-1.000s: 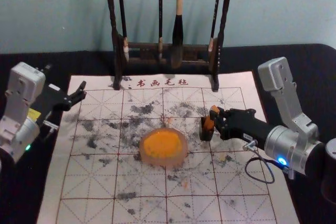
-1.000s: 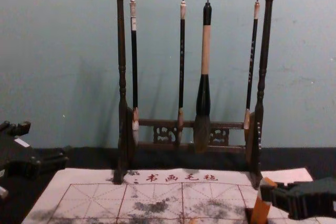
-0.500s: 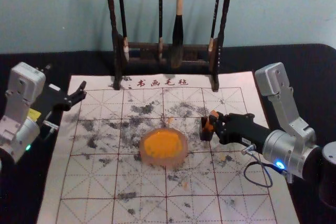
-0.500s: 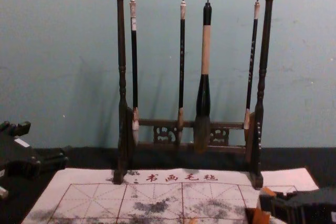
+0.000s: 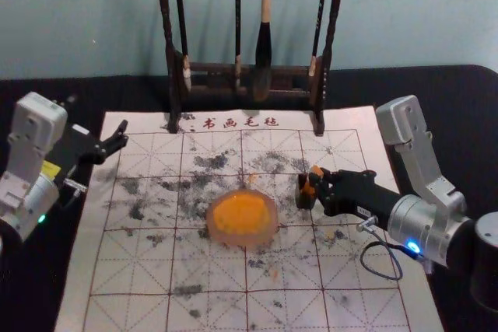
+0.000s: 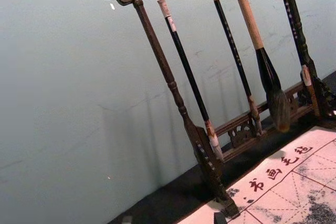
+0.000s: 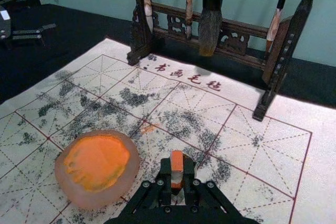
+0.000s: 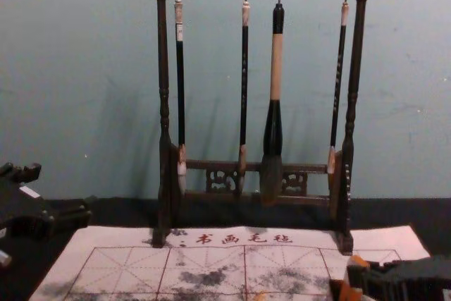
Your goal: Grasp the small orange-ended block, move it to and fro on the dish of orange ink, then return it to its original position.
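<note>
My right gripper (image 5: 319, 180) is to the right of the ink dish, low over the mat, shut on the orange-ended block (image 5: 315, 170). In the right wrist view the block (image 7: 177, 162) stands between the tips of the right gripper (image 7: 177, 176), its orange top above them. Its lower part meets a small dark holder (image 5: 302, 197); how deep it sits there is hidden. The round dish (image 5: 242, 239) of orange ink lies left of the holder. My left gripper (image 5: 117, 142) is parked open at the mat's left edge; in the left wrist view the left gripper (image 6: 173, 219) shows its tips apart.
A dark wooden rack (image 5: 214, 69) with several hanging brushes stands at the back of the mat. The white gridded mat (image 5: 128, 277) has black ink smudges and lies on a black table (image 5: 436, 106).
The right gripper has sunk a little with the block, whose orange top now stands lower beside the dark holder. The left arm has kept still.
</note>
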You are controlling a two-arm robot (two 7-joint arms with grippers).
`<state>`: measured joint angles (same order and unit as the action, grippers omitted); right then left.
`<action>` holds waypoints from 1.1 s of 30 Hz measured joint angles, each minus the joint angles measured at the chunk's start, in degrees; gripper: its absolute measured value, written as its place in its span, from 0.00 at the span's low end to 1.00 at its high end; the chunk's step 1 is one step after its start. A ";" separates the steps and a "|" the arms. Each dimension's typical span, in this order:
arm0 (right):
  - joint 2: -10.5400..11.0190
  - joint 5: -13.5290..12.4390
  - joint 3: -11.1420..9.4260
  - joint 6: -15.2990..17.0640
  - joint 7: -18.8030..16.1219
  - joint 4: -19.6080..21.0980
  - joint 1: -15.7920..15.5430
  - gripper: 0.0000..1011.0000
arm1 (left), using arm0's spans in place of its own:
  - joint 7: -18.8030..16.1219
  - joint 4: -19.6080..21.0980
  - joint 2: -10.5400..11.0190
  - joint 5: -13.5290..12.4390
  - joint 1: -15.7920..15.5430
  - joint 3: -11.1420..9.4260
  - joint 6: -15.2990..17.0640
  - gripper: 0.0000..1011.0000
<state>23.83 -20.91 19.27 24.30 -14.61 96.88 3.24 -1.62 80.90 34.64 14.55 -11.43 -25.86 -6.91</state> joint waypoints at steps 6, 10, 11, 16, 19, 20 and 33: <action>0.02 -0.03 -0.03 -0.02 0.00 0.00 0.00 0.12 | 0.00 0.00 0.00 0.00 0.00 0.00 0.00 0.99; 0.04 -0.06 -0.04 -0.02 0.00 0.00 0.00 0.12 | 0.00 0.00 0.00 -0.01 0.00 0.00 0.00 0.99; 0.04 -0.07 -0.04 -0.02 0.00 0.00 0.00 0.13 | 0.00 0.00 0.00 -0.01 0.00 0.00 0.00 0.99; 0.06 -0.12 -0.04 -0.03 0.00 0.01 0.00 0.28 | 0.00 0.00 0.00 0.00 0.00 0.00 0.00 0.99; 0.08 -0.14 -0.04 -0.03 0.00 0.02 0.00 0.38 | 0.00 0.00 0.00 0.00 0.00 0.00 0.00 0.99; 0.08 -0.14 -0.03 -0.03 0.00 0.03 0.00 0.40 | 0.00 0.00 0.00 0.00 0.00 0.00 0.00 0.99; 0.09 -0.21 -0.03 -0.03 0.00 0.07 0.00 0.82 | 0.00 0.00 0.00 0.00 0.00 0.00 0.00 0.99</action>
<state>23.92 -21.12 19.24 24.27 -14.60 96.95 3.24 -1.62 80.90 34.65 14.55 -11.43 -25.86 -6.90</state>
